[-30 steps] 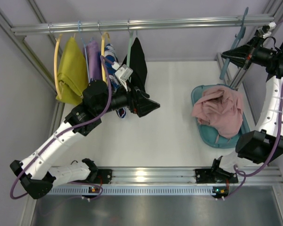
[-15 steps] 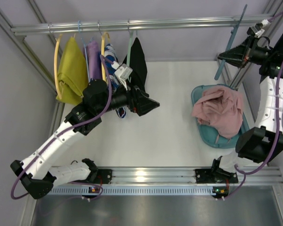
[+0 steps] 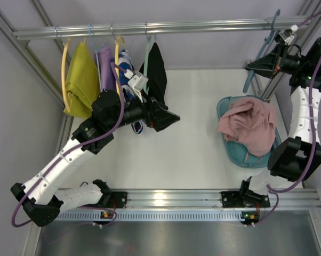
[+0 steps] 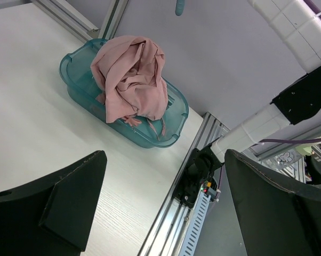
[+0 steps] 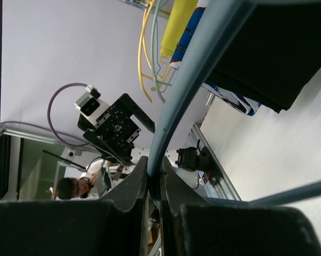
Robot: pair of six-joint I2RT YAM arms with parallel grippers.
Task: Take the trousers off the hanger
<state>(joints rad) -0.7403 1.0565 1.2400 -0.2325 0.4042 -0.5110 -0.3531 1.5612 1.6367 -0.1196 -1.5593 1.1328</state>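
Trousers (image 3: pixel 248 127) lay bunched in the teal tub (image 3: pixel 222 106) at the right of the frame, off the hanger (image 3: pixel 265 41). I pinched that hanger tight in my right gripper (image 3: pixel 252 66) at upper right. My left gripper (image 3: pixel 171 118) hung wide open and empty left of centre, beside the black garment (image 3: pixel 158 69).

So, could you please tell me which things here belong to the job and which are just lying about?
Job: trousers, heaped on the teal tub; hanger, clamped in the right hand.
Lying about: yellow garment, purple garment, black garment, all hanging from the rail.
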